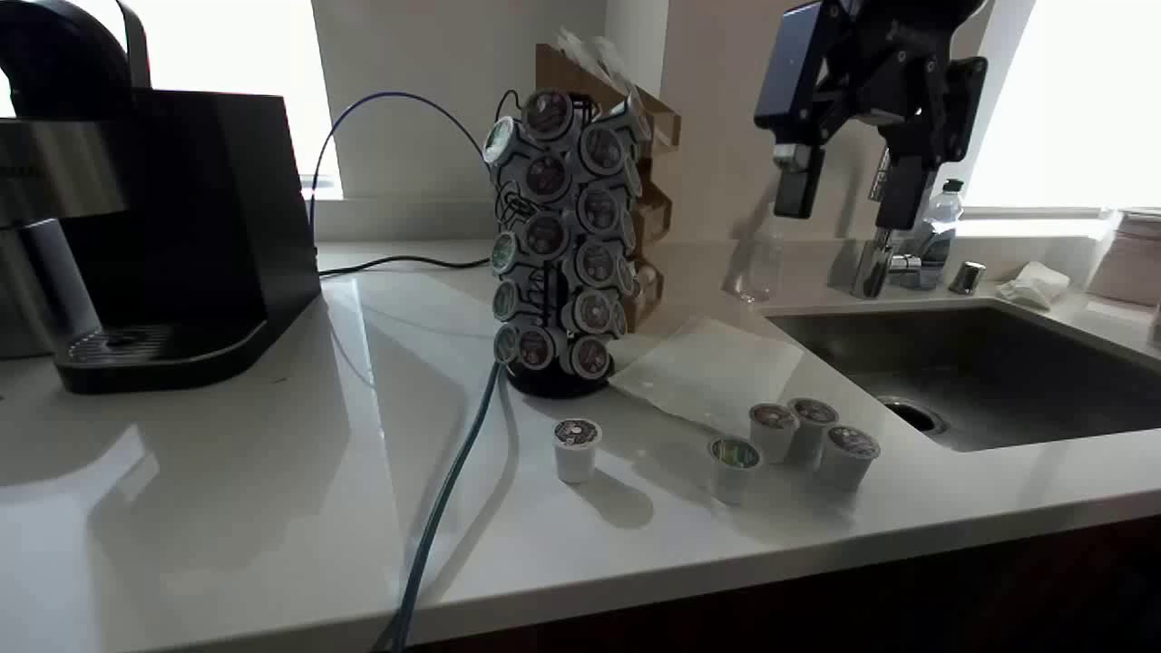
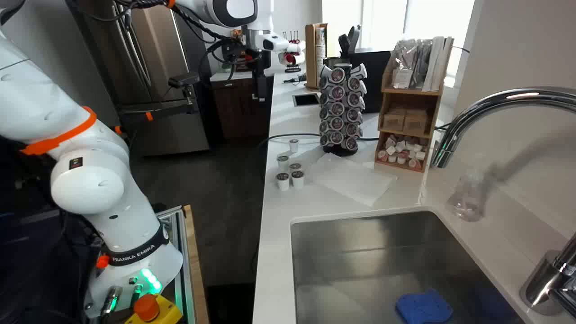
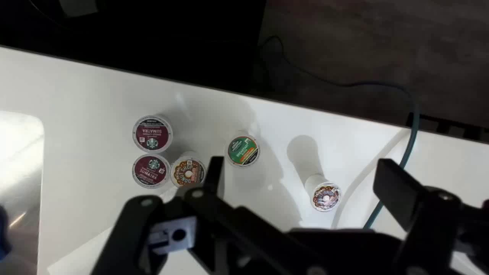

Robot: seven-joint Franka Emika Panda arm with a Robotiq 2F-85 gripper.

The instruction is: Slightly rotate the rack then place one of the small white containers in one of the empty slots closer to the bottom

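Tall black wire carousel rack (image 1: 555,385), round-based, filled with coffee pods (image 1: 547,177), standing on the glossy white counter (image 1: 272,544); five small white tapered plastic containers (image 1: 576,461), loose and upright near it — a brown-lidded one (image 3: 326,197) nearest the rack, a green-lidded one (image 3: 243,151), then two maroon-lidded ones (image 3: 151,170) and another brown-lidded one (image 3: 187,172) grouped towards the grey metal sink (image 1: 980,381); black two-fingered gripper (image 1: 851,192), aloft, well apart from them — jaws parted, unladen.
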